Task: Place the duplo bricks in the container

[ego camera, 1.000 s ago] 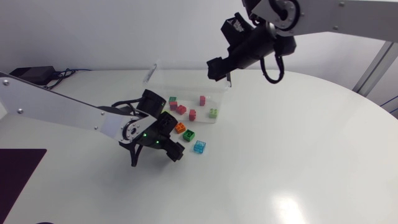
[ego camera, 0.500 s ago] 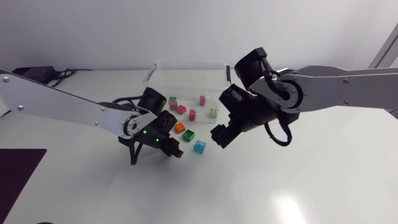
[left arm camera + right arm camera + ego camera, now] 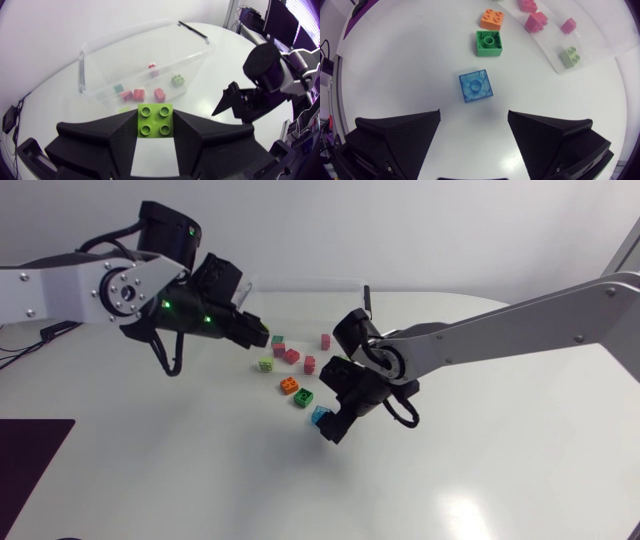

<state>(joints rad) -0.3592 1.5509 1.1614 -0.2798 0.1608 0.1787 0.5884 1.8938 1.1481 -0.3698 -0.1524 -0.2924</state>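
My left gripper (image 3: 155, 114) is shut on a lime green duplo brick (image 3: 155, 123), held studs up in front of the clear plastic container (image 3: 145, 31). In the head view the left gripper (image 3: 255, 333) hangs raised by the container's (image 3: 330, 281) left end. My right gripper (image 3: 474, 114) is open, low over the table, with a translucent blue brick (image 3: 475, 87) just ahead of its fingers. In the head view the right gripper (image 3: 331, 426) sits at the blue brick (image 3: 319, 415). A green brick (image 3: 488, 43) and an orange brick (image 3: 492, 18) lie beyond it.
Several pink bricks (image 3: 139, 93), a teal one (image 3: 118, 88) and a light green one (image 3: 177, 79) lie in the container. Another lime brick (image 3: 265, 364) rests by its front left corner. The orange brick (image 3: 289, 386) and green brick (image 3: 303, 399) lie loose in front of it.
My left gripper shut on the lime brick and rose from the table toward the container's left end. My right arm swung down from above the container to the blue brick.
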